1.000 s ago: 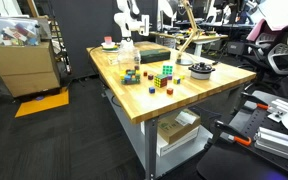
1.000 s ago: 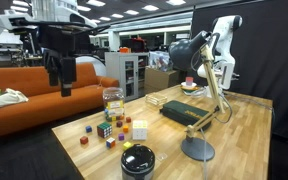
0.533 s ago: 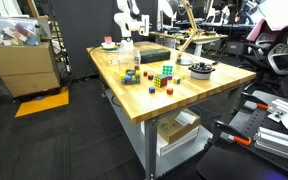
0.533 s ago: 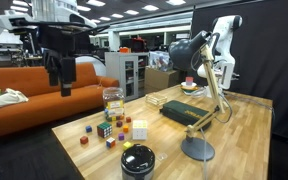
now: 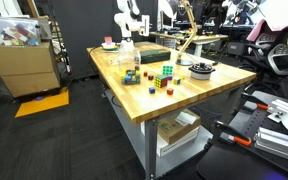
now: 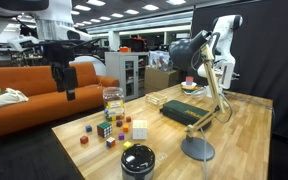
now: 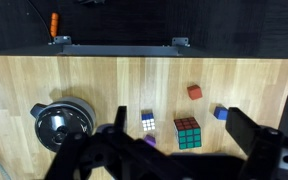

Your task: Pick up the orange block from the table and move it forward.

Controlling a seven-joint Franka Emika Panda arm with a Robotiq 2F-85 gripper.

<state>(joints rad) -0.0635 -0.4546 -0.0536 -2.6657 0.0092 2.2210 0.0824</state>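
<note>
Orange block (image 7: 194,92): it sits on the table (image 7: 84,80), on bare wood, touching nothing.
Where it is in the wrist view: up and a bit to the right of the gap between the fingers (image 7: 246,135).
Things close by: a blue block (image 7: 221,113) is near it, lower and to the right. A puzzle cube (image 7: 187,131) is just below it. A small cube (image 7: 148,122) is left of that one.
Black pot (image 7: 62,122): far off to the left, well apart from the block.
Gripper (image 7: 177,125): it hangs high over the table and touches nothing. An exterior view shows it (image 6: 64,85) well above the table top.
Fingers: spread wide, with nothing between them.
Step, as I judge it: lining up over the block. Going down has just begun.
Risk one: the gap looks more over the puzzle cube than the block. Going straight down from here could land on the cube.
Risk two: the block is tiny. One finger could bump it and push it away before the pinch.
Risk three: the blue block is close. Wide fingers could catch it too.
Risk four: a pinch on a corner could let the block slip out on the way up.
</note>
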